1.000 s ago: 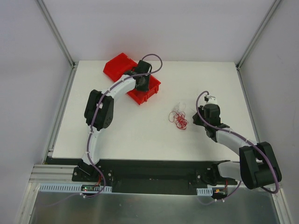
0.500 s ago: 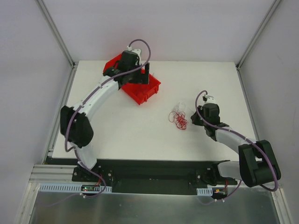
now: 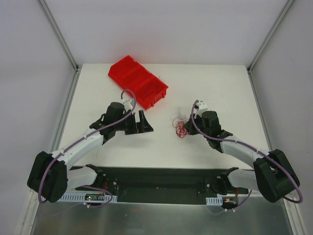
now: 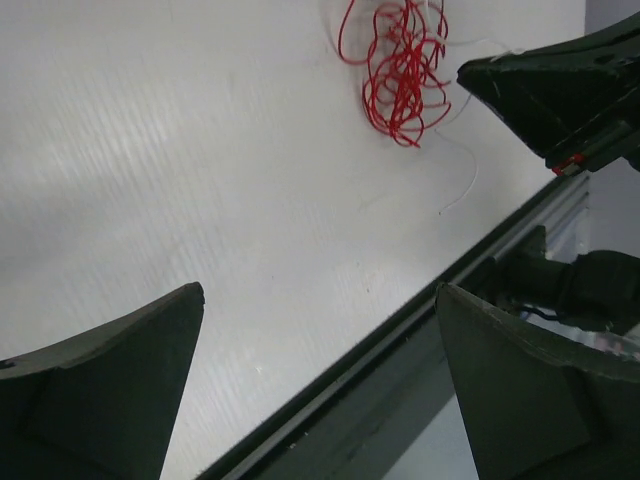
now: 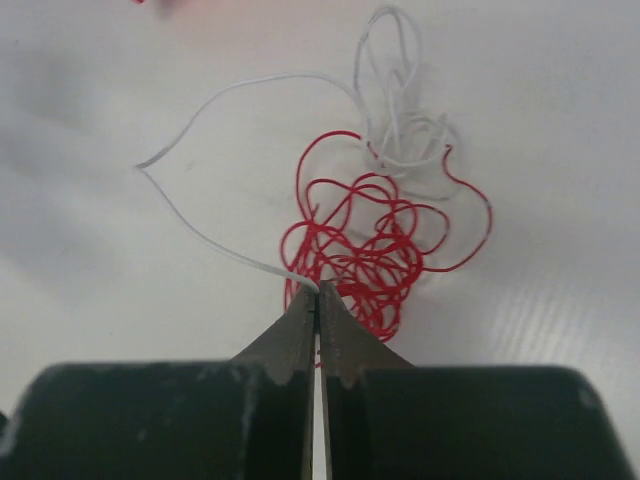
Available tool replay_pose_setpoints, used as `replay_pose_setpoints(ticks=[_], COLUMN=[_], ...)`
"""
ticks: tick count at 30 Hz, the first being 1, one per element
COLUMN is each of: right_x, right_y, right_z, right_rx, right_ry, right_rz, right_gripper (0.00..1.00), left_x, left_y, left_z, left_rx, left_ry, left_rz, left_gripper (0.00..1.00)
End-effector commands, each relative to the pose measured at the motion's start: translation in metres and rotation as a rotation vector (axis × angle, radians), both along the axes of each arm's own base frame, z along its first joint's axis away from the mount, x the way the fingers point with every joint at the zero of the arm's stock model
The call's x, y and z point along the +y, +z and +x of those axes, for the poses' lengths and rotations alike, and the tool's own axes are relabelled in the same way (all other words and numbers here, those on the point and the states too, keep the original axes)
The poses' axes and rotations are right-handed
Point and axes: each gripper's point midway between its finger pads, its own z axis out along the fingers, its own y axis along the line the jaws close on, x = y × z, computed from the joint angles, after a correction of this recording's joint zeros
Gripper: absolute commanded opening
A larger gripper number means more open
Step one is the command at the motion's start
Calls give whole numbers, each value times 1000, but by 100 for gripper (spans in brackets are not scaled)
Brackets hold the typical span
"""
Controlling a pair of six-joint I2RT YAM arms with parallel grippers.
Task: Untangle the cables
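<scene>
Lying right of centre on the grey-walled white table (image 3: 220,88), the cables (image 3: 181,128) form a tangle. The right gripper (image 5: 318,290) is pressed together, apparently pinching a white strand; the left gripper (image 3: 145,122) stands spread.

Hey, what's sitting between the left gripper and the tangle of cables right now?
Nothing. Only bare white table separates the open left gripper from the cables. This is clearest in the top view, and the left wrist view agrees.
</scene>
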Motion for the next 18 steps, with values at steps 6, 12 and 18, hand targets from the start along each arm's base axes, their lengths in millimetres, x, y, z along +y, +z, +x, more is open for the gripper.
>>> replay_pose_setpoints(ticks=[6, 12, 18], right_x=[68, 80, 88], right_y=[34, 30, 23], right_z=[-44, -79, -94], right_rx=[-65, -74, -77], right_ry=[254, 296, 317], right_rz=[81, 83, 59], right_gripper=[0, 0, 0], left_x=[-37, -53, -78], left_y=[18, 2, -14], left_z=[-22, -25, -33], left_rx=[182, 318, 406], left_ry=[41, 23, -28], left_rz=[-384, -437, -493], left_gripper=[99, 99, 90])
